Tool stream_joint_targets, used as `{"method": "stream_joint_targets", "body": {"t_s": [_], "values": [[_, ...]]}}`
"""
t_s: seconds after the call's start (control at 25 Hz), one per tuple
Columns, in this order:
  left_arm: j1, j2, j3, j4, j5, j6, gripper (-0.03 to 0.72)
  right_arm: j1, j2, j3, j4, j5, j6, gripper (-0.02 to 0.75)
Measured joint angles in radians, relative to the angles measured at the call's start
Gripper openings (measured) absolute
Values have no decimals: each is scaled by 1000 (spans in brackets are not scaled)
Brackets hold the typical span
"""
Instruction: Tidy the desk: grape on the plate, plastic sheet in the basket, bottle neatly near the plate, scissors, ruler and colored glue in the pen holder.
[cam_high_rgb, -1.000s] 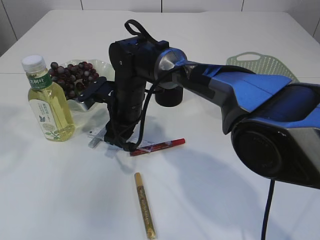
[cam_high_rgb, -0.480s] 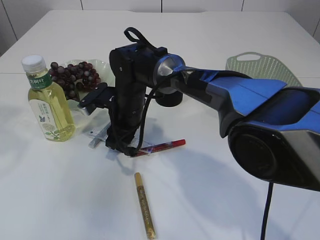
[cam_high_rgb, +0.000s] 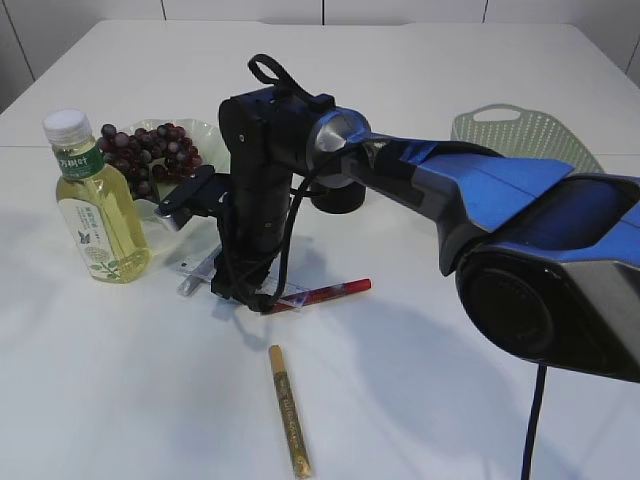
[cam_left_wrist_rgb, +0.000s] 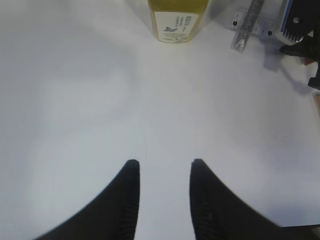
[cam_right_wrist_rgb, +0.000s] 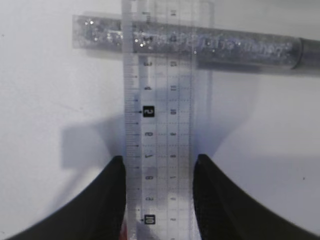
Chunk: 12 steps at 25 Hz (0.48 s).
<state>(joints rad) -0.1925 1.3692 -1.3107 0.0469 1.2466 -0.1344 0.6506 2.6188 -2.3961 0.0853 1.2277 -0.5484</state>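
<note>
Right gripper (cam_right_wrist_rgb: 157, 167) down at the table, pointing straight at the clear plastic ruler (cam_right_wrist_rgb: 159, 120). The ruler runs lengthwise between the two black fingers (cam_right_wrist_rgb: 107, 200), each finger close against one long edge; whether the pads actually press the edges is hard to tell from this angle, so grip unconfirmed. Ruler lies flat on the white table (cam_high_rgb: 420, 400), crossing over a silver glitter glue pen (cam_right_wrist_rgb: 200, 45) that lies at right angles beneath its far end.

Exterior view: right arm (cam_high_rgb: 480, 200) reaches across to the left of centre, wrist vertical above the ruler. Red glue pen (cam_high_rgb: 325, 292) lies just beside the gripper, its near end under the wrist. Gold glue pen (cam_high_rgb: 288, 410) lies alone nearer the camera, well apart.

Bottle (cam_high_rgb: 95, 200) of yellow drink stands upright at left, white cap on, just beside the plate (cam_high_rgb: 205, 130) holding the grapes (cam_high_rgb: 145, 155). Green basket (cam_high_rgb: 525, 130) sits at far right. Dark pen holder (cam_high_rgb: 338, 195) mostly hidden behind the arm.

Left gripper (cam_left_wrist_rgb: 162, 170) hangs above bare table, fingers parted, holding nothing.
</note>
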Motion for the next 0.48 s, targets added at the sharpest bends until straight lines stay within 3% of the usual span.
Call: {"method": "stream_joint_targets", "body": {"t_s": [0.48], "values": [[0,0,0,0,0,0,246,0,0,0,-5,-5,0,311]]}}
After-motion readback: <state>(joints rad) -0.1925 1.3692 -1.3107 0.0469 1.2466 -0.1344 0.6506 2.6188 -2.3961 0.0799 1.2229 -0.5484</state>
